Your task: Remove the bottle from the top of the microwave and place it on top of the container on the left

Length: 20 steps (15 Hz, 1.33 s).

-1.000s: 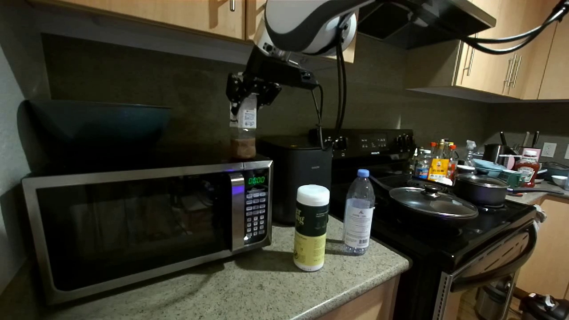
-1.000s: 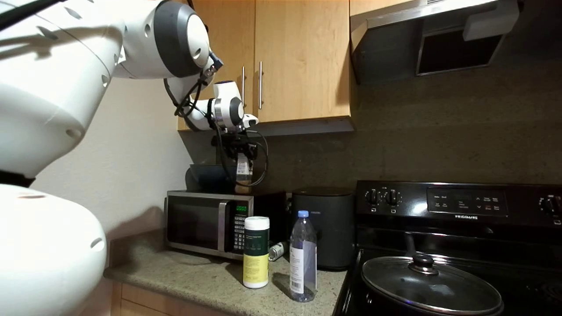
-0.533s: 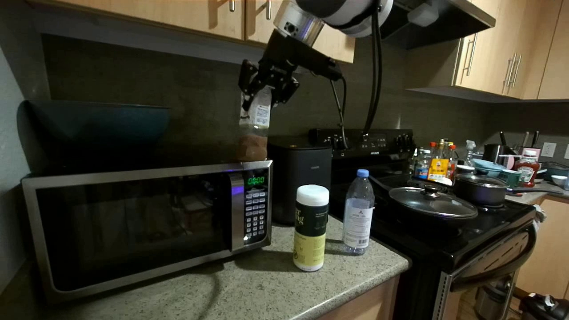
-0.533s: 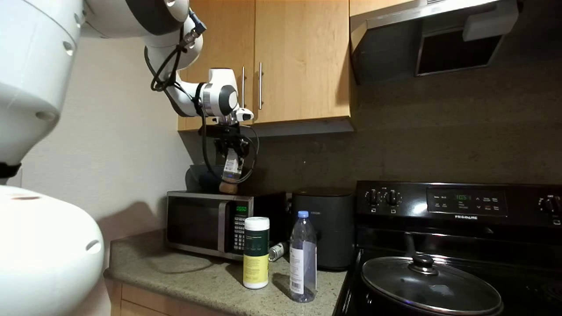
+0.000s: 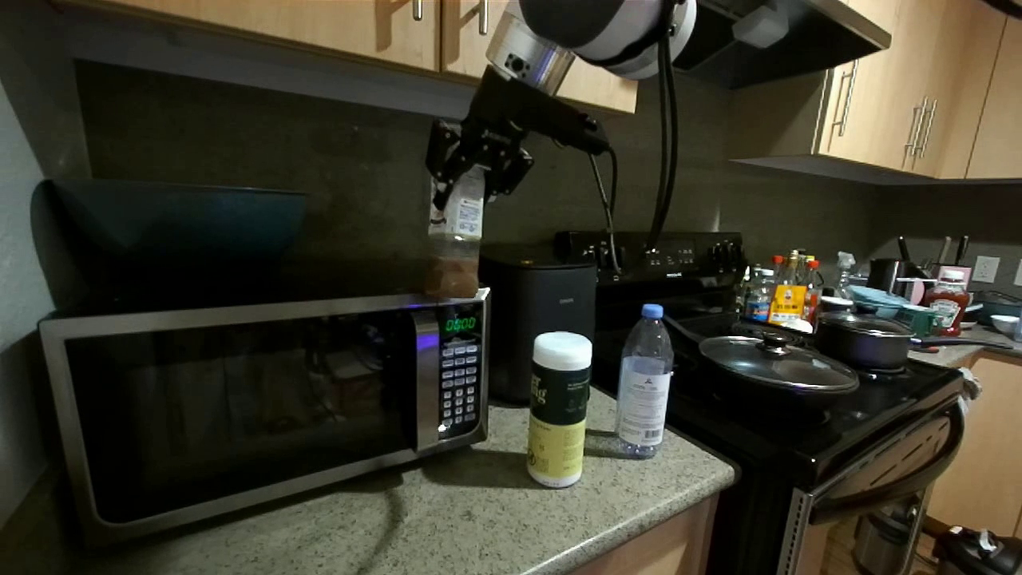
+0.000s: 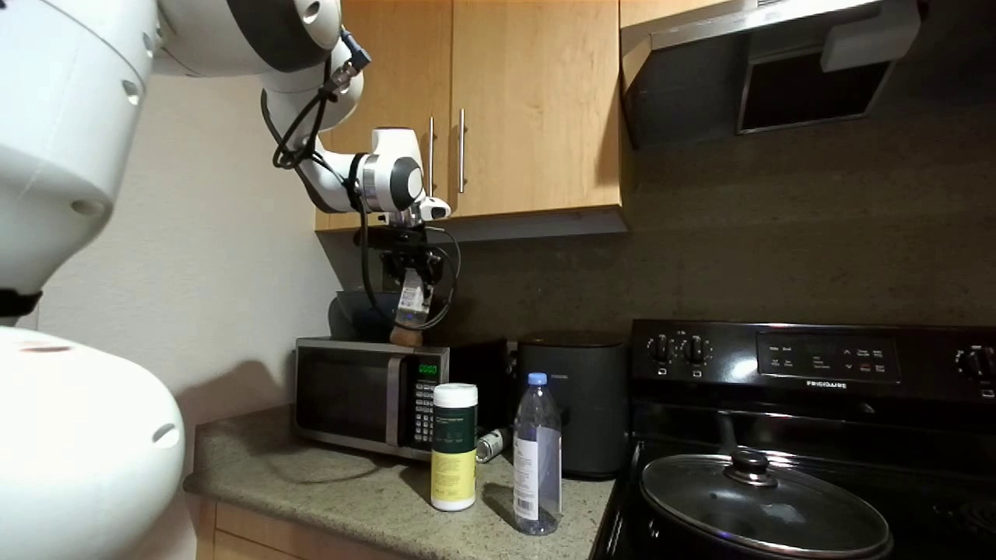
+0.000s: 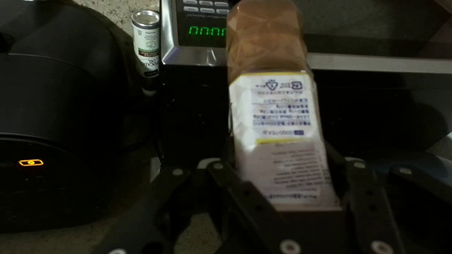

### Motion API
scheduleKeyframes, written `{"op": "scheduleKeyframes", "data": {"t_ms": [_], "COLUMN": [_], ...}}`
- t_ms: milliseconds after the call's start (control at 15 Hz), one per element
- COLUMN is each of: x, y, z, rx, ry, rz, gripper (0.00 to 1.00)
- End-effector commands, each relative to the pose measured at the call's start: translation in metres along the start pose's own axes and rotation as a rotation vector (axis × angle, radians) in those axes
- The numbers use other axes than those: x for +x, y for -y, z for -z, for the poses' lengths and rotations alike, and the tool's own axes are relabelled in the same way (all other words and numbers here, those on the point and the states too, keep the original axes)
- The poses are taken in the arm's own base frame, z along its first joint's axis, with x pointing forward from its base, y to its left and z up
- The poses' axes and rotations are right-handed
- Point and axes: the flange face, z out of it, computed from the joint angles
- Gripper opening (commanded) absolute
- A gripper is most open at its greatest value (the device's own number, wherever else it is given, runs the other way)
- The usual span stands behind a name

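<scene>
Above the microwave (image 5: 247, 407), near its button-panel end: one bottle (image 5: 457, 239), clear plastic, white label on the upper part with blue print, brown contents below. Base downward, slightly tilted; whether the base touches the microwave cannot be told.

Tool (image 5: 465, 193): black, jaws drawn in on two sides of the bottle's upper part, gripping it, parted only by its width.

Microwave: silver, dark glass door, display lit green; standing on the speckled table (image 5: 447, 519).

Container (image 5: 559, 411): cylindrical, white lid, dark green band over yellow; upright on the table in both exterior views, near the panel end of the microwave, apart from the bottle.

Water bottle (image 5: 643, 391): clear, blue cap, pale label, upright on the table, just beside the container.

Bowl (image 5: 180, 228): dark blue-green, on top of the microwave, toward the end away from the buttons.

Black appliance (image 5: 543, 319): beside the microwave; amber light on it in the wrist view.

Oil can (image 7: 146, 46): lettered "AVOCADO OIL", on its side between microwave and black appliance.

Lidded pan (image 6: 766, 502): on the stove (image 6: 817, 424) adjoining the table.
</scene>
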Motion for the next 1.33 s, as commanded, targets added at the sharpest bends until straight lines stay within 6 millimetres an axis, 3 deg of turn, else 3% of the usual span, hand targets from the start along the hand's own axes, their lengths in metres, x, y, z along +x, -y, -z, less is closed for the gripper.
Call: {"op": "scheduleKeyframes", "data": {"t_ms": [0, 267, 667, 867, 1267], "x": [-0.015, -0.052, -0.100, -0.108, -0.096], "y": [-0.008, -0.036, -0.053, -0.061, -0.063], "z": [0.008, 0.010, 0.010, 0.017, 0.031], "rx": [-0.077, -0.167, -0.199, -0.254, -0.379], "ry": [-0.012, 0.025, 0.075, 0.030, -0.118], "rz": [-0.001, -0.143, -0.307, -0.335, -0.312], "gripper": [0.29, 0.29, 0.29, 0.29, 0.29]}}
